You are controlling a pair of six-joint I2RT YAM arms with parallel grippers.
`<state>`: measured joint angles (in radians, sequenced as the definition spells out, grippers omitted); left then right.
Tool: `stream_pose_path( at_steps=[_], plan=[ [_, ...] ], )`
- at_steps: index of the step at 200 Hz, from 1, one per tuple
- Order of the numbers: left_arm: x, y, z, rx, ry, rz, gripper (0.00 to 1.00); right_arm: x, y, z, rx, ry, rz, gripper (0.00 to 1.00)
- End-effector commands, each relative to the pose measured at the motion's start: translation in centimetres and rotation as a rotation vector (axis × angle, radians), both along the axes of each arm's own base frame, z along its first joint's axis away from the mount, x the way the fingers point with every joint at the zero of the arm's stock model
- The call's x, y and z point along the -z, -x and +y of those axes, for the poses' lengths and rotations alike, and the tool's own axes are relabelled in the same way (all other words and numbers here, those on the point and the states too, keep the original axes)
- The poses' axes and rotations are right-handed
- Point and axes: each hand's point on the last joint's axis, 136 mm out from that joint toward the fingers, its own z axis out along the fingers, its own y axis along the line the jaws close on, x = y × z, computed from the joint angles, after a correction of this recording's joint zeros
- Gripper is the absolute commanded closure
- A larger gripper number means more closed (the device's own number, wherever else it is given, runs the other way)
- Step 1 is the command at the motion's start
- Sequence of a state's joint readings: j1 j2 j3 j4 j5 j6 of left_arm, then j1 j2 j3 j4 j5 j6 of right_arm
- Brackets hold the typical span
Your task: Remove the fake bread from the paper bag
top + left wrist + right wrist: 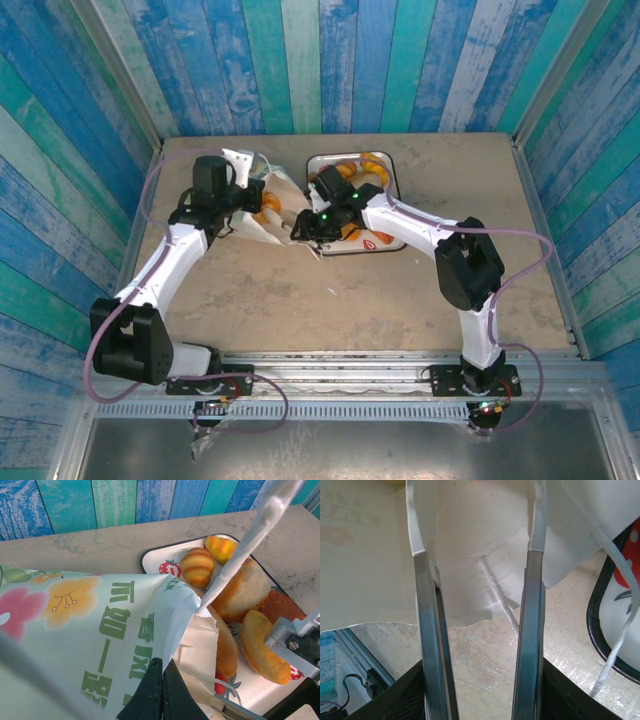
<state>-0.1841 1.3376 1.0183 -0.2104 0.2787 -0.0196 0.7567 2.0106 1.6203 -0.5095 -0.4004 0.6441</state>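
Observation:
The paper bag [275,218] lies on its side left of the tray, white with green lettering and flower prints [100,630]. My left gripper [163,667] is shut on the bag's edge by its mouth. Several pieces of fake bread lie on the tray: a striped bun [196,566], a round bun [245,592] and a long roll [262,645]. My right gripper [480,690] holds the metal tongs [427,630]. The tongs' two arms stand apart and their tips reach into the bag's open mouth.
The white strawberry-print tray [388,165] with a dark rim [595,625] sits at the back middle of the table. A white loop handle [250,535] of the bag hangs across the left wrist view. Bare tabletop [380,300] lies in front of the bag and tray.

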Motion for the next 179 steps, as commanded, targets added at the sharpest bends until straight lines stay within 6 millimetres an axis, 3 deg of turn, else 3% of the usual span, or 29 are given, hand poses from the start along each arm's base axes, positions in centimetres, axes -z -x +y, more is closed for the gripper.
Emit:
stream_pose_path(
  at_steps=[1,48,104,179],
  plan=[
    [-1.2,-0.1,-0.4,0.023,0.011,-0.026,1.00,-2.6,-1.0,0.5,0.009,-0.046,-0.042,0.47],
    [-1.4,0.1,-0.6,0.037,0.020,-0.031,1.00,-2.2,-2.1,1.5,0.011,-0.051,-0.038,0.47],
    [-1.4,0.1,-0.7,0.041,0.023,-0.030,1.00,0.0,-2.8,1.0,0.031,0.041,-0.015,0.46],
    [-1.1,0.1,-0.9,0.054,0.032,-0.020,1.00,0.9,-3.5,1.7,0.013,0.073,-0.012,0.48]
  ],
)
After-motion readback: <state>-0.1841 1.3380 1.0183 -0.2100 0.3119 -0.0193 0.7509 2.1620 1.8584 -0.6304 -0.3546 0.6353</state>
